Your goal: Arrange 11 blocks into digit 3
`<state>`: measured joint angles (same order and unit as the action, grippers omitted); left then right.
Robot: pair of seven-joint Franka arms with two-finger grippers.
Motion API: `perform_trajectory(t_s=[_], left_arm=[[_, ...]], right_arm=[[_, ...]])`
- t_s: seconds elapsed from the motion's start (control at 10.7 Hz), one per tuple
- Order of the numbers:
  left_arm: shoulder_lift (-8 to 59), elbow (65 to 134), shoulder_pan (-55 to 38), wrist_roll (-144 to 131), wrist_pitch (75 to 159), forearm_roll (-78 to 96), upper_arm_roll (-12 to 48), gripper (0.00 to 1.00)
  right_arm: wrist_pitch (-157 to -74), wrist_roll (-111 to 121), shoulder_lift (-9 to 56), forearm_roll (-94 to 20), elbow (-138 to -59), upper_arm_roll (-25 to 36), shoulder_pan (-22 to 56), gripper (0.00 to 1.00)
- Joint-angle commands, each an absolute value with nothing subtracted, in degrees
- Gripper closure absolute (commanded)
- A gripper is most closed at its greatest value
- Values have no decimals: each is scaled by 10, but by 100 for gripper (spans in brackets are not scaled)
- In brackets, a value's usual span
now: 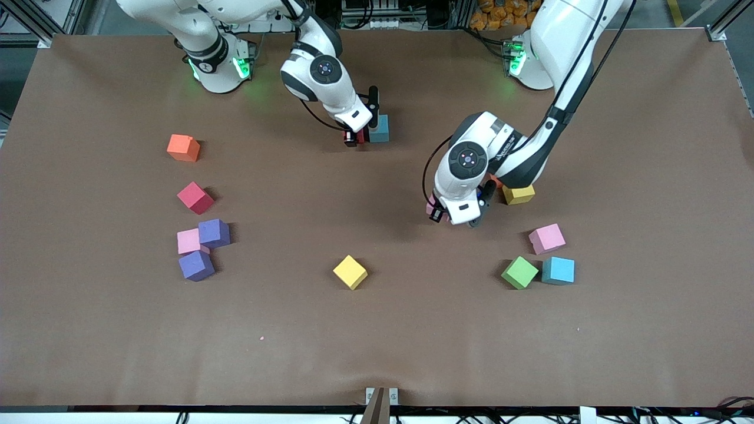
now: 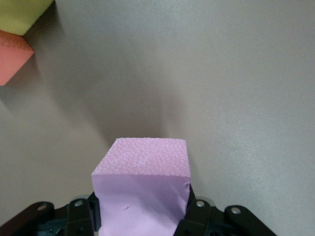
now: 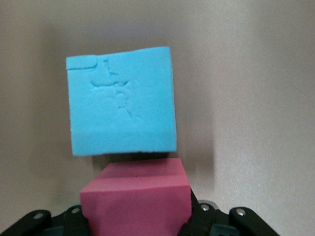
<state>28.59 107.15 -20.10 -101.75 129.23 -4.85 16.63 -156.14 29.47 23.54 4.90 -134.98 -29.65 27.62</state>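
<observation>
My left gripper (image 2: 142,219) is clamped on a pink block (image 2: 142,196), my right gripper (image 3: 138,221) on a red block (image 3: 135,201); the light, squashy foam wants a gentle mid-face pinch.

The front view looks down from high across the worktop (image 1: 377,353), facing both arm bases — it takes in the whole surface. Each wrist view sits close above its own gripper, looking down past it. The teal block (image 1: 379,128) (image 3: 123,101) shows in the front and right wrist views — the yellow block (image 1: 519,194) (image 2: 22,14) in front and left wrist.
</observation>
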Motion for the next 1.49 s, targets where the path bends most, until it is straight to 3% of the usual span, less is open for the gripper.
perform_trajectory(t_s=[0.0,0.37,0.47,0.56,0.65,0.75,1.21,1.4], left_arm=[[267,1091,-204,-1060,1298,-55,171,100],[250,1101,-208,-1122,1298,-55,173,100],[247,1107,-208,-1141,1298,-55,179,100],[242,1109,-207,-1151,1298,-55,182,100],[241,1110,-207,-1164,1298,-55,184,100],[242,1109,-206,-1168,1297,-55,185,100],[241,1121,-207,-1238,1298,-54,185,100],[240,1125,-207,-1275,1299,-54,185,100]], right_arm=[[-1563,273,251,64,-1331,-283,296,63],[-1564,273,257,64,-1327,-283,297,61],[-1564,273,257,64,-1325,-283,298,53],[-1563,273,257,64,-1325,-282,298,37],[-1563,272,256,63,-1325,-282,297,8],[-1563,266,256,63,-1325,-282,297,0],[-1552,248,243,62,-1318,-283,295,0],[-1512,248,224,62,-1320,-285,293,0]])
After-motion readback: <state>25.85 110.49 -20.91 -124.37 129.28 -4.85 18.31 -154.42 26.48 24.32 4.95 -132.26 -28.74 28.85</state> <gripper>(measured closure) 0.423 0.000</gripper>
